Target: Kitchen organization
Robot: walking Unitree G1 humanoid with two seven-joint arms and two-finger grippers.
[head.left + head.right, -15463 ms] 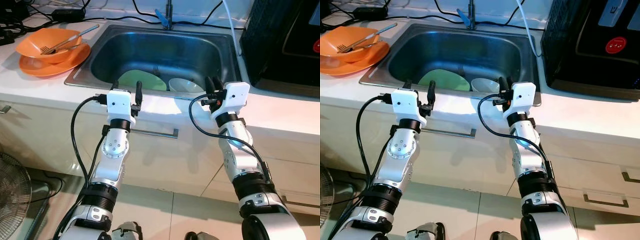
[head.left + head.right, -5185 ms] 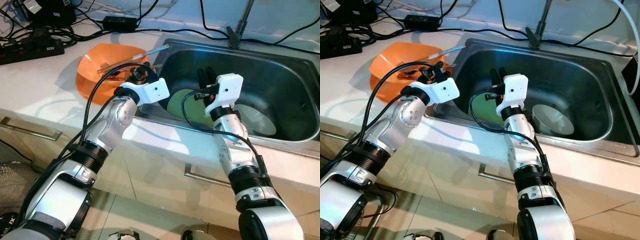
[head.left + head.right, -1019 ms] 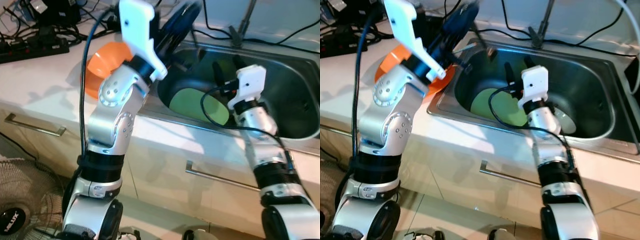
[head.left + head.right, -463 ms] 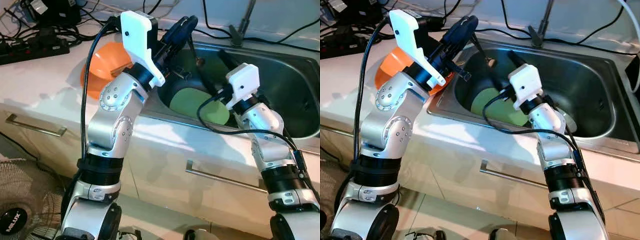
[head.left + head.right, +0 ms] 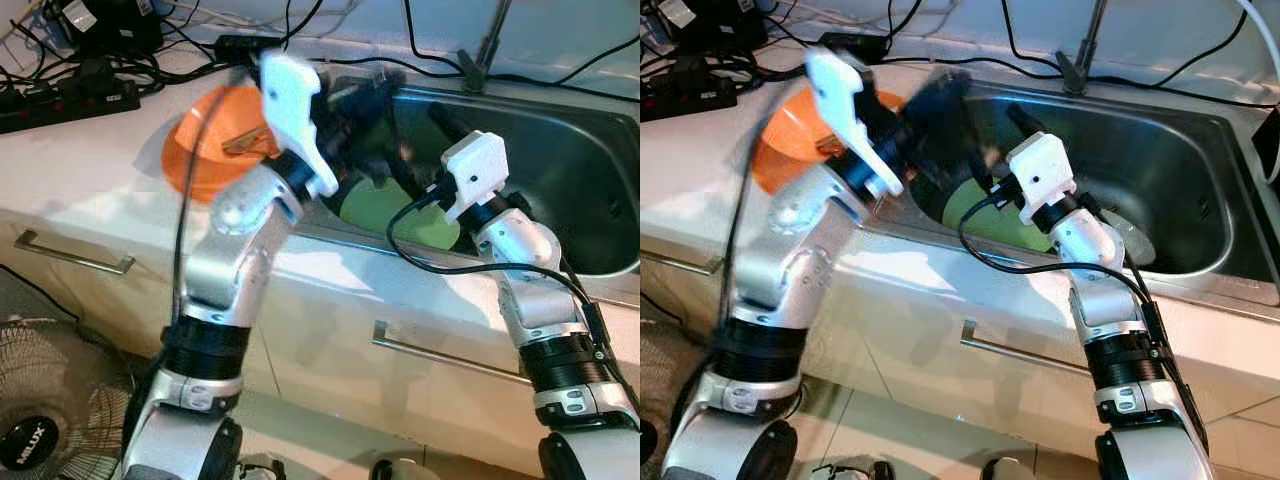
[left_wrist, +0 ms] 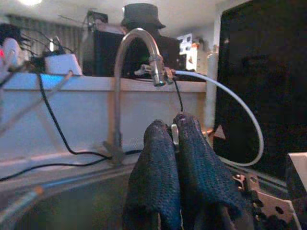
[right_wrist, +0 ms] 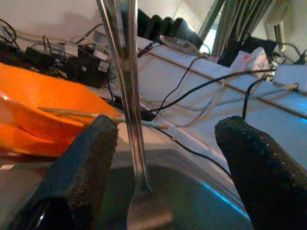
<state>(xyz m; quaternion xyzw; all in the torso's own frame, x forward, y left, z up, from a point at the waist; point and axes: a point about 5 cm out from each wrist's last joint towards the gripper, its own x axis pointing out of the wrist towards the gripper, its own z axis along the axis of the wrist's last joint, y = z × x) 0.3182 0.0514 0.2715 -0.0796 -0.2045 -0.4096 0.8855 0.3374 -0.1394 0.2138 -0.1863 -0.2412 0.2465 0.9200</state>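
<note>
The left gripper [image 6: 173, 127] is over the sink [image 5: 1170, 160], near its orange bowl [image 7: 29, 96] side. Its fingers are squeezed together on a thin bit of metal, which I think is the fork's handle. The fork [image 7: 128, 72] hangs straight up and down, with its wide end pointing down into the sink. The right gripper [image 7: 165, 127] is also over the sink, above the green plate [image 5: 970, 205]. Its fingers are wide apart, and the fork stands between them, nearer one finger [image 7: 91, 158]. It does not seem to touch either. To take the fork, the right gripper probably only has to close.
</note>
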